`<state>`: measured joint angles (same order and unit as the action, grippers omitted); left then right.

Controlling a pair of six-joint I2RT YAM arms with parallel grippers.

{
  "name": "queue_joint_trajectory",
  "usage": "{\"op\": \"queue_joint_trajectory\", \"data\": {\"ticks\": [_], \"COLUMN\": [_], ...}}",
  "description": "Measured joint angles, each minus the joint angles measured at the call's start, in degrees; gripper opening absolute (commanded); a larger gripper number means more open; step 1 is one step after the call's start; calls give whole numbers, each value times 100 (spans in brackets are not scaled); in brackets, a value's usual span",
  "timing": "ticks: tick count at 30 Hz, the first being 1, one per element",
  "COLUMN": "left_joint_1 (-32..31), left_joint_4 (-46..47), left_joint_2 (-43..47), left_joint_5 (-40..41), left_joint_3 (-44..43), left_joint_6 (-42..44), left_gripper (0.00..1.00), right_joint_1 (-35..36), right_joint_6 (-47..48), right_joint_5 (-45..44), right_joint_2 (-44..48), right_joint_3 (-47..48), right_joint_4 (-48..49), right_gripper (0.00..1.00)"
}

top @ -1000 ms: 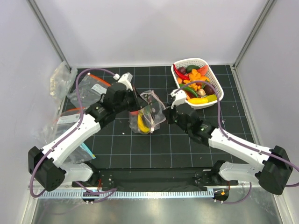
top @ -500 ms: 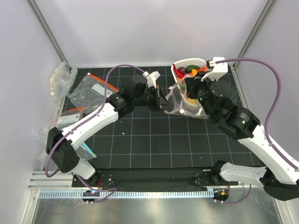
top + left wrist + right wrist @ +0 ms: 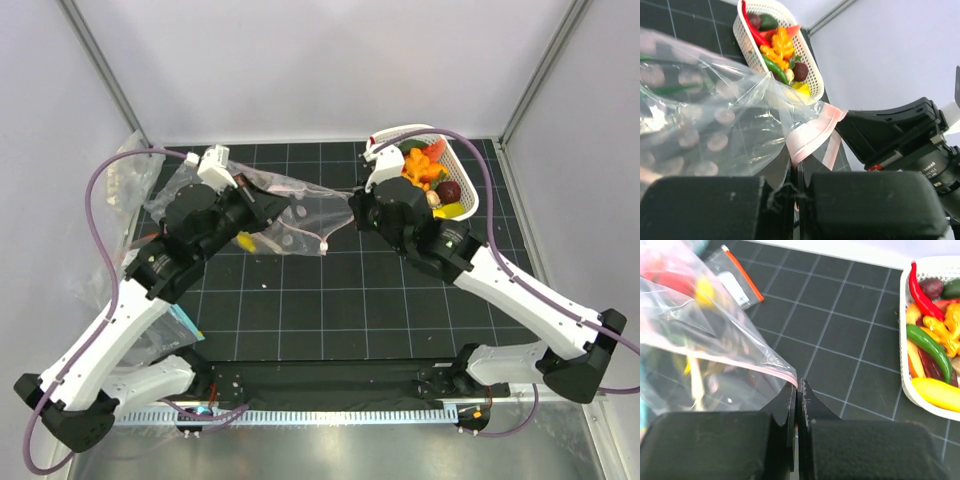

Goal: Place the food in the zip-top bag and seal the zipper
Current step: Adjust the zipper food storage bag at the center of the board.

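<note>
Well, from above, my left hand (image 3: 268,205) and my right hand (image 3: 353,197) each pinch one end of the zip-top bag (image 3: 295,215), which is stretched between them over the far half of the surface (image 3: 330,300), left of the middle. A yellow piece (image 3: 245,241) shows through the plastic near my left hand. More food (image 3: 430,170) is heaped in the white basket (image 3: 468,205) at the far right corner.

At my left wrist, the fingers (image 3: 850,205) are pressed together on the bag's mouth – the pale pink zipper (image 3: 812,136) runs down between them. Dotted plastic billows to one side.

At my right wrist, the fingers (image 3: 785,410) are clamped flat on the bag's corner, where the pink strip ends. Red and yellow shapes blur through the plastic. Beyond it a labelled bag (image 3: 737,280) lies flat on the surface.
</note>
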<state>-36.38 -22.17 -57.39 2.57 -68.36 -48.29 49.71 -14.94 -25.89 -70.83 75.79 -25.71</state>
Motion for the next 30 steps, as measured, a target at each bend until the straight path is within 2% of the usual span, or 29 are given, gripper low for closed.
{"op": "queue_joint_trajectory", "data": {"ticks": [5,11,14,19,22,28,30], "left_joint_1": [-109,-155,-177,-195,-155,-98,-107], "left_joint_4": [155,590,564,610,586,-15,-225], "left_joint_2": [-407,-2000,-2273,-1759,-1331,-680,-378], "left_joint_5": [-57,-1318,-1661,-1576,-1320,-173,286], "left_joint_3": [-133,-330,-212,-20,7,0,0], "left_joint_6": [50,-127,-210,-181,-83,256,404], "left_gripper": [2,1,2,4,0,0,0], "right_joint_1": [20,-9,-26,-35,-35,-33,-33], "right_joint_6": [7,7,4,2,4,-2,-9], "right_joint_5": [-125,-577,-625,-579,-437,-37,79], "right_joint_2": [363,466,452,452,358,-63,-197], "right_joint_3": [0,155,317,481,407,197,168], "right_joint_4": [146,-188,-404,-334,-208,-66,2], "right_gripper": [1,1,1,1,1,1,9]}}
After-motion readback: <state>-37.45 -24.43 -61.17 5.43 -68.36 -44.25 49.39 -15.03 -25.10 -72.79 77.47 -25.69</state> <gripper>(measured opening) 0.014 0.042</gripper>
